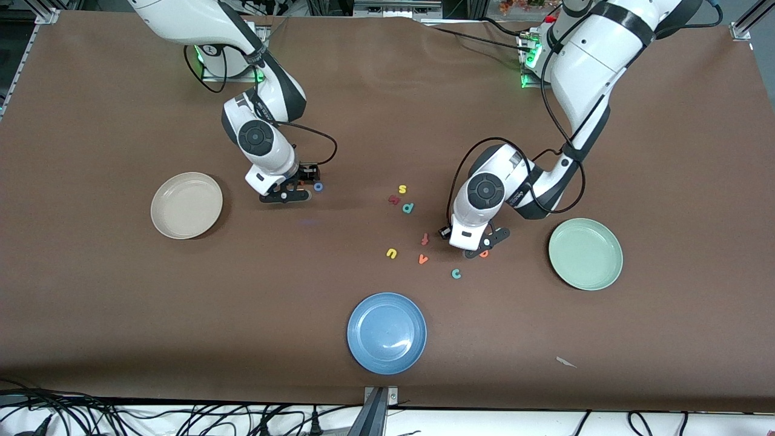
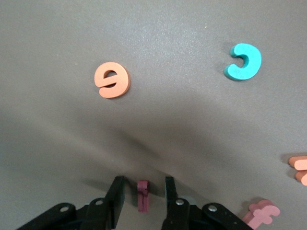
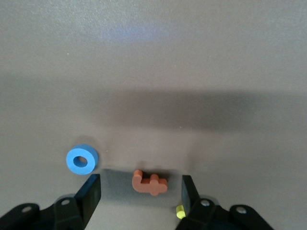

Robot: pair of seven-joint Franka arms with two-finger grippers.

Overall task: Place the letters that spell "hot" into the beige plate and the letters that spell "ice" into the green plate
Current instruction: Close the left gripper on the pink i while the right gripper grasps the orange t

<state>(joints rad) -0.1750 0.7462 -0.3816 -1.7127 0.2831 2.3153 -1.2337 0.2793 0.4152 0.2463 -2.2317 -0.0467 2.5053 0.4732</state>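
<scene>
Left gripper (image 2: 143, 197) is low on the worktop (image 1: 121, 303), fingers (image 2: 116, 200) apart, not yet gripping the dark red i (image 2: 143, 201) between them. Right gripper (image 3: 141, 195) likewise stands released astride the orange t (image 3: 149, 182), blue o (image 3: 82, 159) just outside one finger.

A blue plate (image 1: 387, 332) sits on the brown table (image 1: 121, 303), close to the edge nearest the front camera. Farther from the camera, in the middle of the table, several small foam letters lie loose. A yellow s (image 1: 402, 189) is the farthest one, and a teal p (image 1: 408, 208) lies just beside it. A red-orange f (image 1: 425, 239) is nearer to the camera. Still nearer, a yellow u (image 1: 392, 253) and an orange v (image 1: 422, 259) lie near each other. A small pale scrap (image 1: 566, 362) lies toward the left arm's end.
</scene>
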